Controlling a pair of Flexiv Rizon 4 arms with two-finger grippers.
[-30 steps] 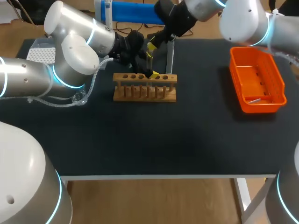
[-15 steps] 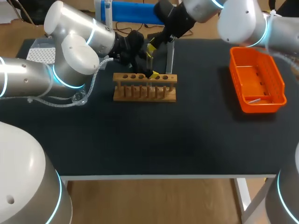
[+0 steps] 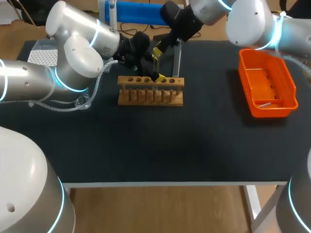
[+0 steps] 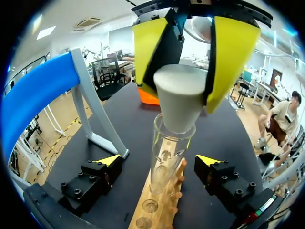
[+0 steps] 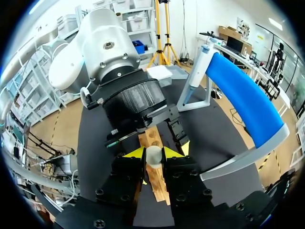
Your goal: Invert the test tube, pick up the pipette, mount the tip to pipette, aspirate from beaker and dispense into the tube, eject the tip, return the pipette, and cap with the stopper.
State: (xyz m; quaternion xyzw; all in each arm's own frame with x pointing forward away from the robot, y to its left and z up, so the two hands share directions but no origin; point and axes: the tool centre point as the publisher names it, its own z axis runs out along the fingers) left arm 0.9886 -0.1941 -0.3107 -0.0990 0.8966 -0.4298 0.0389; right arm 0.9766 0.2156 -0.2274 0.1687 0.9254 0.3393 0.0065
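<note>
- The clear glass test tube (image 4: 167, 152) stands upright in a hole of the pale wooden rack (image 3: 150, 93), right of the rack's middle
- The white tapered stopper (image 4: 180, 98) sits with its narrow end in the tube's mouth, straight above the rack
- The right gripper (image 5: 153, 155) pinches the stopper from two sides
- The left gripper (image 4: 159, 164) is spread, one finger on each side of the tube just above the rack, apparently touching neither
- Capping looks like the step in hand: press straight down the tube's axis, gently, so the rack does not tip, and let go only once the plug sits square
- An orange plastic basket (image 3: 291, 99) lies well to the rack's right
</note>
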